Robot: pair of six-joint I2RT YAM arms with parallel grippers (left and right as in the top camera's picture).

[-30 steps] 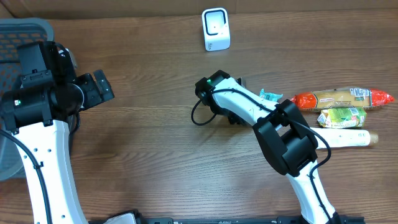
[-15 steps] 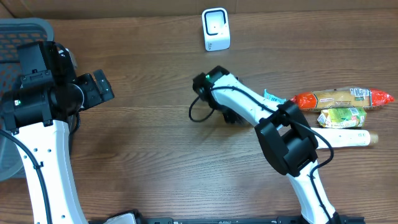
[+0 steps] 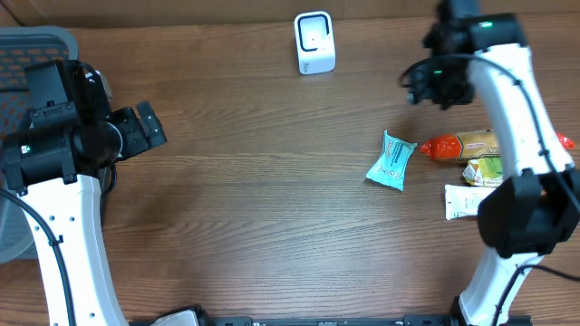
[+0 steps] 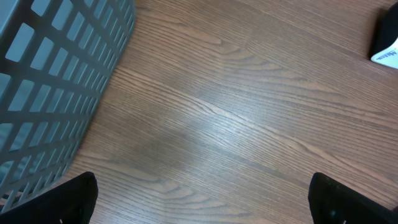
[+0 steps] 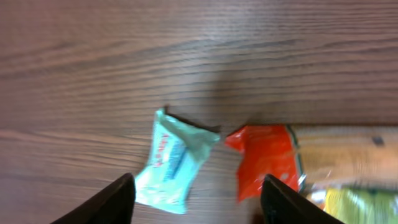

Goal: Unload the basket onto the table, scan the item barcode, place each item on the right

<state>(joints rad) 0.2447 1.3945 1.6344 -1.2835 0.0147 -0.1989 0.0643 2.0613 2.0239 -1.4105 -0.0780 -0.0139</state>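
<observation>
1 small teal plastic snack packet (image 3: 391, 160) lies flat right of centre, just beside an orange wrapper (image 3: 441, 146); likely light, crinkly, slippery, so pinch across its middle. right gripper (image 5: 200, 202) and left gripper (image 4: 202, 193) gape apart, empty.

left fingers (image 4: 65, 200) spread wide | right fingers (image 5: 115, 200) apart, gripping nothing

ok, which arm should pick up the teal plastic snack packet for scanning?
Right. The right gripper, open, hangs close to the teal plastic snack packet; the left gripper sits far off beside the grey lattice basket.
</observation>
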